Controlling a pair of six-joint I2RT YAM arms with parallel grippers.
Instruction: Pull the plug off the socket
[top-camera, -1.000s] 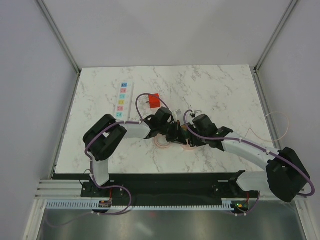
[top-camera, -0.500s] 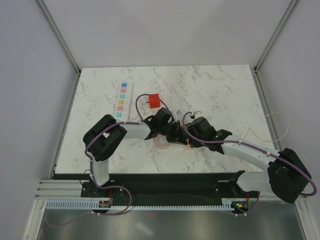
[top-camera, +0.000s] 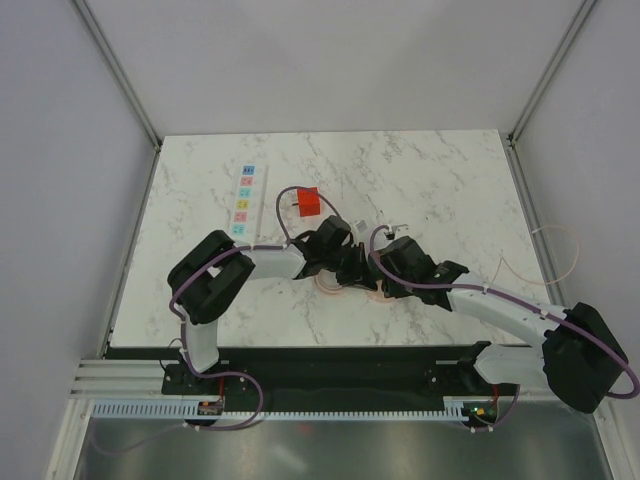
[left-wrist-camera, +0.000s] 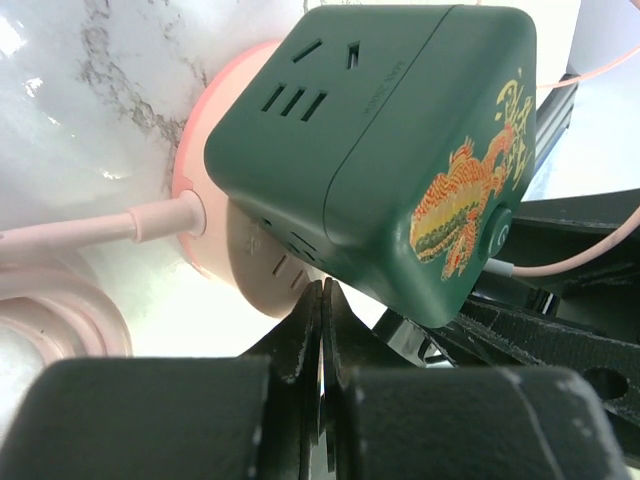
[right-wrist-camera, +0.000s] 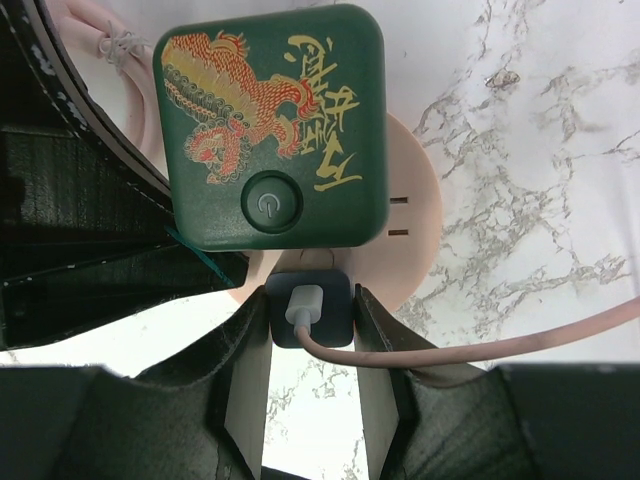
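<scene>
My left arm (top-camera: 270, 262) and right arm (top-camera: 500, 305) reach inward, meeting mid-table over the green socket cube (left-wrist-camera: 380, 150). My left gripper (left-wrist-camera: 322, 300) is clenched empty below it. My right gripper (right-wrist-camera: 311, 300) appears clamped on the dark charger block (right-wrist-camera: 333, 322), contact partly shadowed. The red plug (top-camera: 308, 203) lies unplugged beside the white power strip (top-camera: 246, 200), apart.

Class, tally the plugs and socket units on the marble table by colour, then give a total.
White: 1, power strip
Red: 1, plug block
Green: 1, cube socket
Pink: 1, round socket base
Dark blue: 1, small cable plug
Total: 5
</scene>
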